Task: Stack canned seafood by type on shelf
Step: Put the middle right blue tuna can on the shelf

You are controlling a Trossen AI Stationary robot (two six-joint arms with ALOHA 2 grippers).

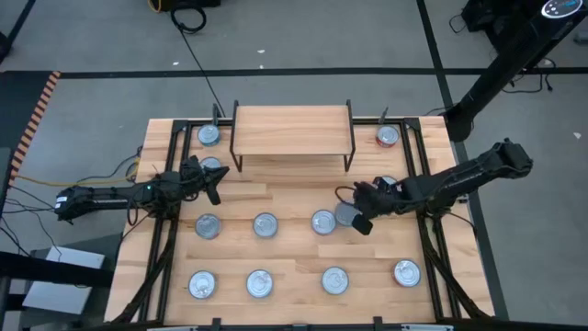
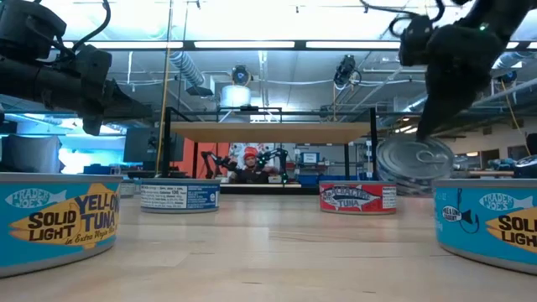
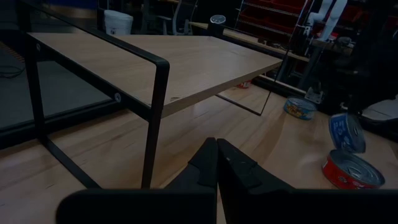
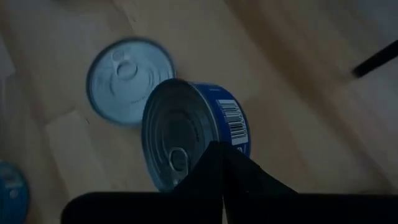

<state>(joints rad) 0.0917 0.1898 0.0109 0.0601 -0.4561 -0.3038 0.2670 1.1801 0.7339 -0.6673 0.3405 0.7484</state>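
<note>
Right tool lifts a blue tin in front of the shelf

The right tool [image 4: 221,155] is clamped on the tilted blue tin's [image 4: 193,134] rim, in front of the shelf [image 1: 292,127]. Rigid, slick metal (likely to pivot); the right wrist view shows the pinch, the high view doesn't. The left tool [image 3: 216,163] waits closed beside the shelf.

From where I sit, the big tuna can [image 2: 54,220] at the low view's left edge and the one [image 2: 491,225] at its right edge are both cut off, so I read only part of each label. In the right wrist view my right gripper [image 4: 219,163] covers the lower rim of the tilted blue can [image 4: 193,134], and a third can [image 4: 11,190] is cropped by the picture's edge. The person [image 2: 249,168] behind the shelf [image 2: 270,132] is too small to make out.
</note>
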